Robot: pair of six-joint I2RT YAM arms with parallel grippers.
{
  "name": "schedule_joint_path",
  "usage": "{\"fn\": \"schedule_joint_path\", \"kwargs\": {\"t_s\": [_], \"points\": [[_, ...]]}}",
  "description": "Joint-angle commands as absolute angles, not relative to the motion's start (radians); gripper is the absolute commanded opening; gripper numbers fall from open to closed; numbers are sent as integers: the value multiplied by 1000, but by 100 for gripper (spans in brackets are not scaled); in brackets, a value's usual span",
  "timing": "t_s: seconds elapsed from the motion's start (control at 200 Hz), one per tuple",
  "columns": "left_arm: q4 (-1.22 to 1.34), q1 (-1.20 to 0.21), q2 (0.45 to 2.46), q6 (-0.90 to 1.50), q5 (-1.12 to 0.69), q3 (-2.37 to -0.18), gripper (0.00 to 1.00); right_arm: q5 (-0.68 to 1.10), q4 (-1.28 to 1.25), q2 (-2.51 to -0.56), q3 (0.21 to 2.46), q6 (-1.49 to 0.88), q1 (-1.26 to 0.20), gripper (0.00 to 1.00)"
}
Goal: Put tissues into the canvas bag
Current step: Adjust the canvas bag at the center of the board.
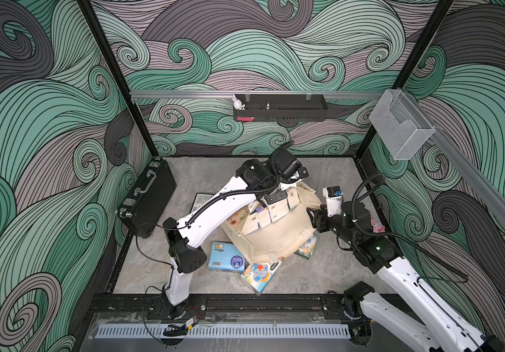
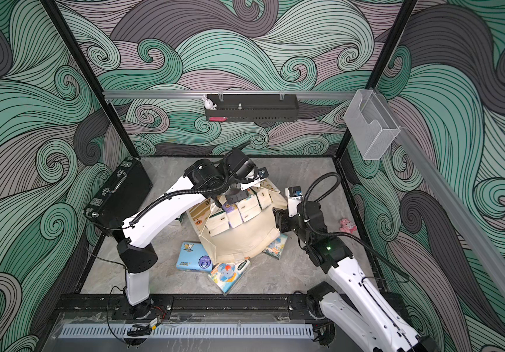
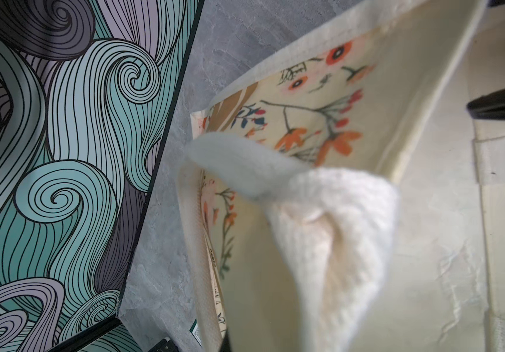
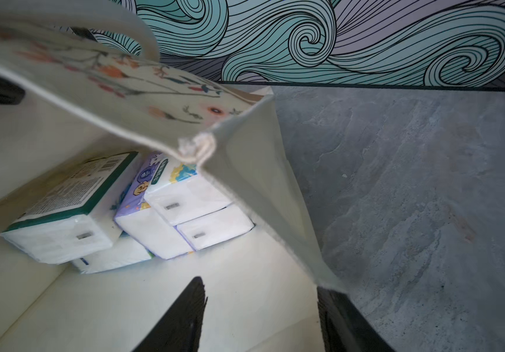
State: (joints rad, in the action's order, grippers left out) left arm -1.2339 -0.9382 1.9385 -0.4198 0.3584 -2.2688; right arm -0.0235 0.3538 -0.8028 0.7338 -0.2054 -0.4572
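Right wrist shows tissues (image 4: 62, 213), barcode labels unreadable, right gripper (image 4: 263, 304) spread apart; left gripper (image 1: 275, 198) clamps canvas bag (image 4: 245, 170).

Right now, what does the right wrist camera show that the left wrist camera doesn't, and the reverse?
Only the right wrist view shows tissue packs stacked inside the bag. Only the left wrist view shows a green pack's corner on the floor outside the bag. Both show the bag's flower print, the grey floor and the swirl-patterned wall.

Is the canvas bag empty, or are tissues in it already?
Partly filled: several tissue packs sit inside the canvas bag; others lie outside beside it.
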Motion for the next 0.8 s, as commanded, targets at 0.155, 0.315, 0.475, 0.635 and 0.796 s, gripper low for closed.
{"fn": "schedule_joint_path", "kwargs": {"t_s": [0.155, 0.315, 0.475, 0.635, 0.796], "points": [[-1212, -936, 1873, -451, 385, -2297, 0, -8, 468, -798, 836, -219, -449, 60], [-1209, -932, 1871, -450, 385, -2295, 0, -109, 590, -773, 892, -183, -449, 56], [-1210, -933, 1870, -442, 375, -2311, 0, -110, 617, -806, 904, -144, -451, 56], [-1213, -933, 1877, -447, 369, -2328, 0, 7, 584, -822, 898, -143, -451, 56], [-1216, -932, 1882, -451, 372, -2326, 0, 145, 529, -769, 880, -190, -451, 63]]}}
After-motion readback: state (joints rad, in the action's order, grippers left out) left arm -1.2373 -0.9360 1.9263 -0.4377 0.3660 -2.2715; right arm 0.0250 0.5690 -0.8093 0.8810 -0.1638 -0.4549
